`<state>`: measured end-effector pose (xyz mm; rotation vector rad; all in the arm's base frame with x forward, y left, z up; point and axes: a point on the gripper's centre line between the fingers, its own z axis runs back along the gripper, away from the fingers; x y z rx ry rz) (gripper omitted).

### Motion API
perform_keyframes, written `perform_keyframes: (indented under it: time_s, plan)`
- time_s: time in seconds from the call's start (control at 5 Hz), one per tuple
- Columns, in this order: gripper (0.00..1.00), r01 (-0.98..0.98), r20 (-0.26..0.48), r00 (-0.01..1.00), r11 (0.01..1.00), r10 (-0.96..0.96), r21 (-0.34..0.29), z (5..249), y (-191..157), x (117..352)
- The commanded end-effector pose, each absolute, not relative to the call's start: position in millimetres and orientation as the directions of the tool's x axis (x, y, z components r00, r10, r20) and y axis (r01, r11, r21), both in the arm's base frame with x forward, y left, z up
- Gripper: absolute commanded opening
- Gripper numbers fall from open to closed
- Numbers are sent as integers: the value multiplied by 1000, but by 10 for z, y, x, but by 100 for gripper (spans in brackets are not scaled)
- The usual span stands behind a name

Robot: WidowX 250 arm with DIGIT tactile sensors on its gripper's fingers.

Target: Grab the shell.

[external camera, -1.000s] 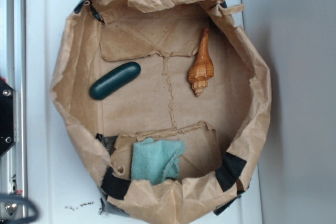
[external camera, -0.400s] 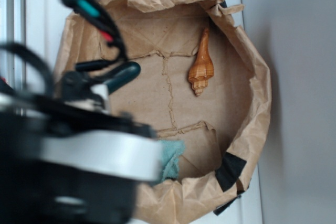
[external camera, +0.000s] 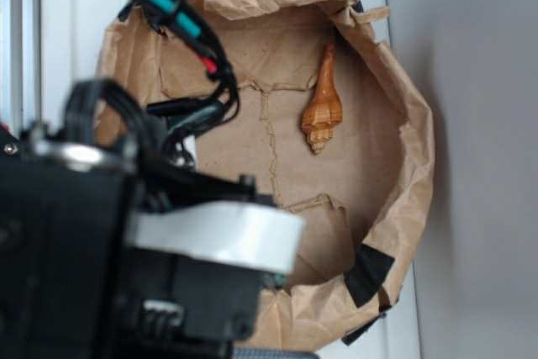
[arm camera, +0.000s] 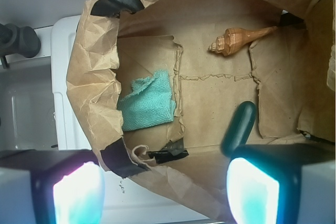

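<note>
At nine o'clock in the exterior view, the robot arm fills the frame, a blurred black body with a pale grey band across it; a bundle of cables with teal and red sleeves climbs from it toward eleven o'clock, crossing the rim of the crumpled brown paper bag; the bag lies open on a white surface, its walls rolled down and patched with black tape near five o'clock; toward one o'clock on the bag floor lies the shell, orange-brown and ridged, its thin point aimed at twelve o'clock and its bulge at six, well apart from the arm and touched by nothing.

From the wrist view, the gripper shows at six o'clock as two fingers with glowing pale pads, one at seven o'clock and one at five; they stand wide apart with nothing between them, above the near edge of the bag; a teal cloth lies crumpled on the bag floor at nine o'clock; a dark green capsule lies tilted near four o'clock, just beside the right-hand finger as seen here; the shell sits at one o'clock on the far side of the floor, its point running toward two o'clock, well apart from both fingers.
</note>
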<state>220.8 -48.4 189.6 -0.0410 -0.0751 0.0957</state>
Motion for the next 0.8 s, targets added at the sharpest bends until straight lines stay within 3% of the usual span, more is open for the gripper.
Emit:
perform_keyframes:
  time_s: [0.0, 0.2, 0.4, 0.6]
  plan:
    - [100, -343, 109, 926, 926, 362, -156, 1791, -279, 2249]
    - [100, -550, 132, 802, 806, 583, -220, 1501, -158, 2417]
    - [100, -653, 93, 730, 731, 678, -200, 1329, -13, 2573]
    - [100, -676, 90, 714, 717, 694, -170, 1210, 47, 2759]
